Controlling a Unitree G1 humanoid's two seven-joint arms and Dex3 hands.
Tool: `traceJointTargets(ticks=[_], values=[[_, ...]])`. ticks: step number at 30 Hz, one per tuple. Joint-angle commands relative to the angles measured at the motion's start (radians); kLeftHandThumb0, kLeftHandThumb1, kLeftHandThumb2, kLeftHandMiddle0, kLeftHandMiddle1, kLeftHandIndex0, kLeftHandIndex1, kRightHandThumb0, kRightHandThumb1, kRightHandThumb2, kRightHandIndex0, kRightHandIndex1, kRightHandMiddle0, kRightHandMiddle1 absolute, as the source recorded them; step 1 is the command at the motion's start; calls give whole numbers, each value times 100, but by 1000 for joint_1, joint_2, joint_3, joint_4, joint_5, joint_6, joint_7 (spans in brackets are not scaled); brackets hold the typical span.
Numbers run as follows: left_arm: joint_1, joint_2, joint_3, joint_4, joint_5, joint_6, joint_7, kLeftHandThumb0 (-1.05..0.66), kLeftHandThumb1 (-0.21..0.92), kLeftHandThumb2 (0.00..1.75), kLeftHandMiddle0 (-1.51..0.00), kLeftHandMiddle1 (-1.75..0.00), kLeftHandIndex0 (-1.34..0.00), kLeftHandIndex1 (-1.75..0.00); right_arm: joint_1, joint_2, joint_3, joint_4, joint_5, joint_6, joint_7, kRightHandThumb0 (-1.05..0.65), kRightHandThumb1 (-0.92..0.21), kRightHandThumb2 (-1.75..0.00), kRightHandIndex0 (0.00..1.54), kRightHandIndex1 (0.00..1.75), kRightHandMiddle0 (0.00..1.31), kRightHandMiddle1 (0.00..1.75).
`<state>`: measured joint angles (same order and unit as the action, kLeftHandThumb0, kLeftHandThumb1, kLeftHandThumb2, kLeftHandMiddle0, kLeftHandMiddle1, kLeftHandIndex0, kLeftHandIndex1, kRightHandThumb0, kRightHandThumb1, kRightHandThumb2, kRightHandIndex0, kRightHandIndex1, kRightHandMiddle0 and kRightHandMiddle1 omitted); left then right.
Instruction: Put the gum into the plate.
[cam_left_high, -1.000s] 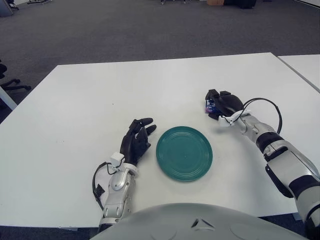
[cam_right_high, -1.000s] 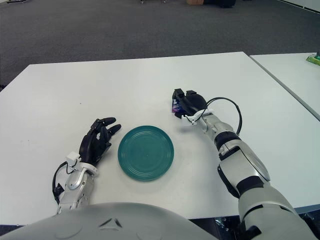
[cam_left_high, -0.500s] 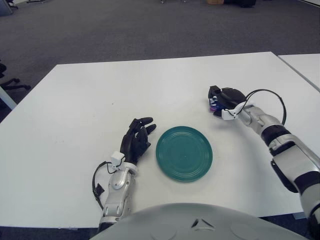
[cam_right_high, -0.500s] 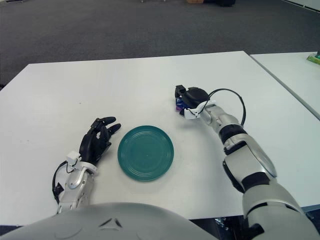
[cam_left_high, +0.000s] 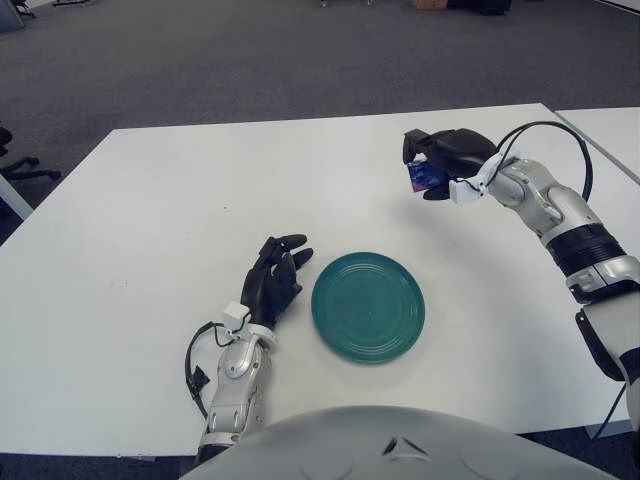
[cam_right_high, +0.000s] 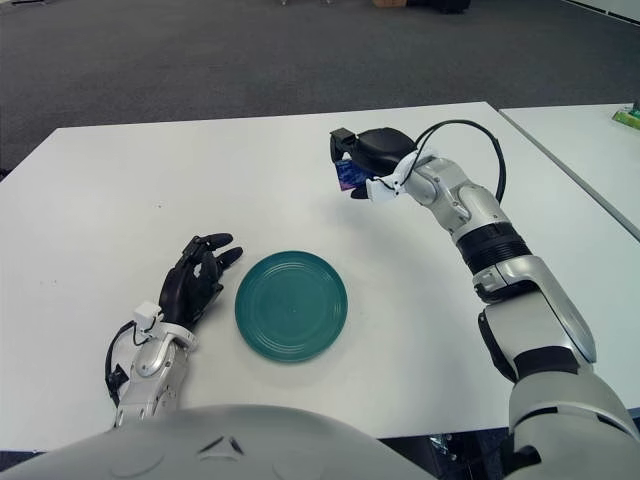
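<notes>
A round teal plate (cam_left_high: 368, 306) lies on the white table (cam_left_high: 160, 200), near its front edge. My right hand (cam_left_high: 437, 163) hangs in the air above the table, behind and to the right of the plate, with its fingers curled around a small blue and purple gum pack (cam_left_high: 421, 177). Only part of the pack shows between the fingers. In the right eye view the same hand (cam_right_high: 363, 165) holds the gum (cam_right_high: 347, 175). My left hand (cam_left_high: 274, 277) shows just left of the plate with its dark fingers spread and nothing in them.
A second white table (cam_right_high: 590, 150) stands to the right across a narrow gap, with a small green object (cam_right_high: 629, 118) on its far edge. Dark carpet lies beyond the table. A cable loops from the right wrist (cam_left_high: 560, 135).
My right hand has risen off the table with the gum in it and moved almost straight up. The left hand and the plate have stayed still.
</notes>
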<state>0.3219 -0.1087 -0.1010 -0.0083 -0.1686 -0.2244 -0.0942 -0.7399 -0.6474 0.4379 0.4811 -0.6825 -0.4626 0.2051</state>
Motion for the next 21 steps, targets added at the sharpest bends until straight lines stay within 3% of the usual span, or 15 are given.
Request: traceJointTargets(ticks=[1,10,21], values=[[3,-16,1,-3,-1,18,12,-79,92,77,-48,-78,-38,-114,-8,-6,-24,-74,31,-4,54,-41,-58,-99,92,175,42,175],[6,-13,0,-8,-3,22,10,-77,92,76,-49,-79,-38,-114,91,26,-46,-358,73,62,175,-41,-57,-99,94,175,42,175],[1,-10,6,-5,-5,28,9,-79,92,77,-49,-79,-40,-114,184,78,-53,-569,79,155,264,-42,-53,-104,101,175,45,175]])
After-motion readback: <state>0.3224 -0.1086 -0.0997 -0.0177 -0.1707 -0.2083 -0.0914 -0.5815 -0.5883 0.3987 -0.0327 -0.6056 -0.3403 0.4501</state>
